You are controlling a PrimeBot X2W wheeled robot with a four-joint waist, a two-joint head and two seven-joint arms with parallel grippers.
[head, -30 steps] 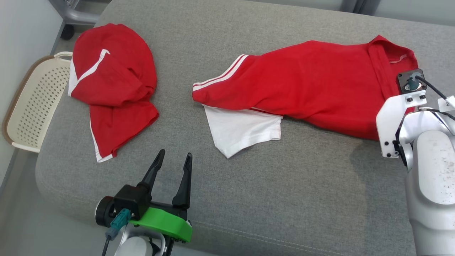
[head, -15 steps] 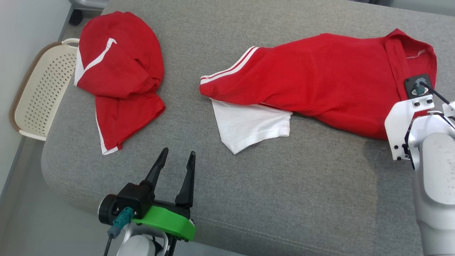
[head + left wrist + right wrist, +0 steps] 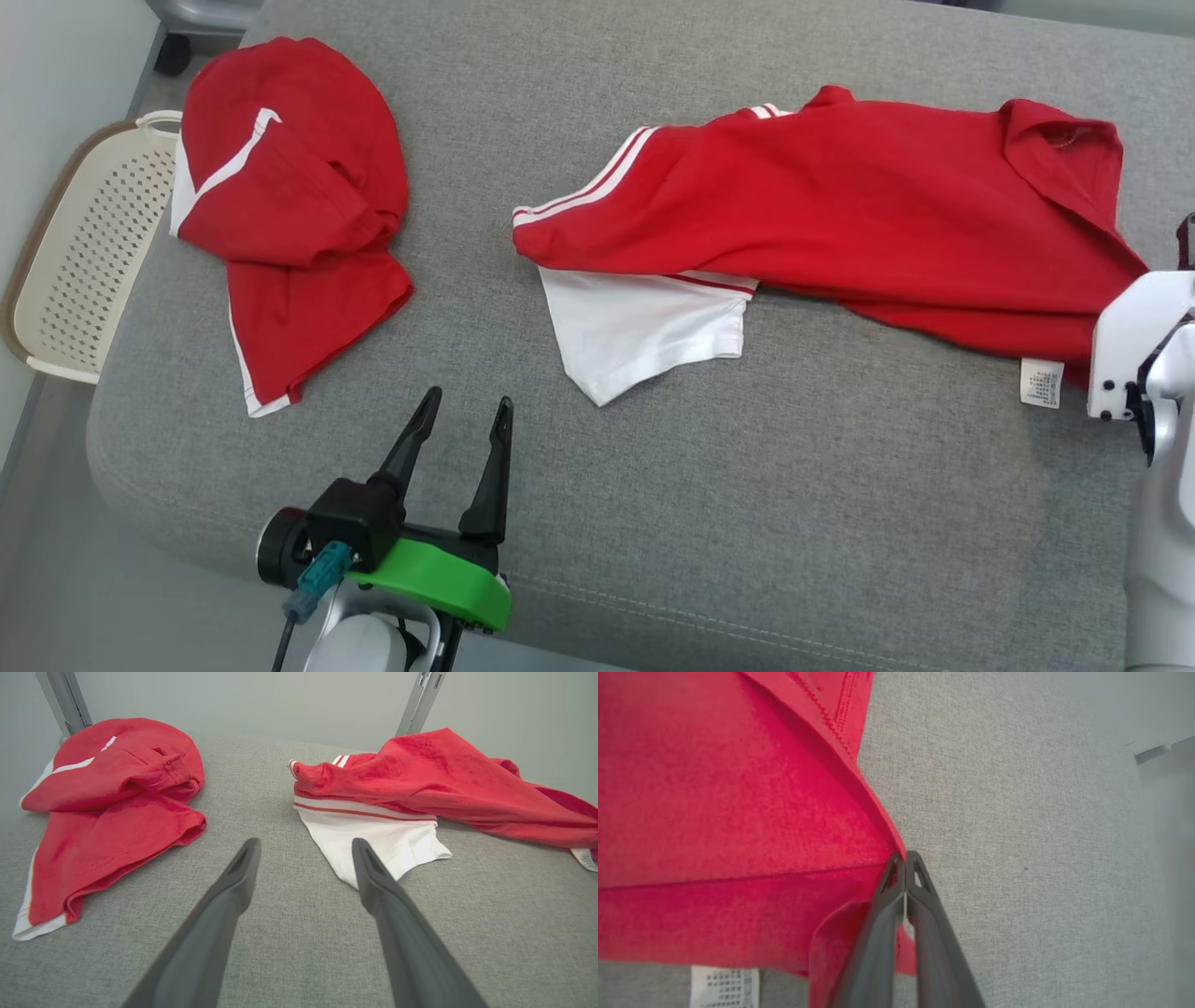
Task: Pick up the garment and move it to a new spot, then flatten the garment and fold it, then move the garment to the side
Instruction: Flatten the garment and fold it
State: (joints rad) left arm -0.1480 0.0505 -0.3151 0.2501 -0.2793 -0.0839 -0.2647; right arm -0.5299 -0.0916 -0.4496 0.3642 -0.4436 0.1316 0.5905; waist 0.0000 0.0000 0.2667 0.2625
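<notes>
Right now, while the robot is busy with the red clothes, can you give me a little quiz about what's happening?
1. True or false: the right pincer is shut on an edge of the long red garment.
2. What is the left pincer holding? A) a white sleeve B) a label C) nothing, it stands open
3. Fill the gap: the bunched red garment lies at the end of the cushion nearest the cream ____.

Key: 1 true. 2 C. 3 basket.
</notes>
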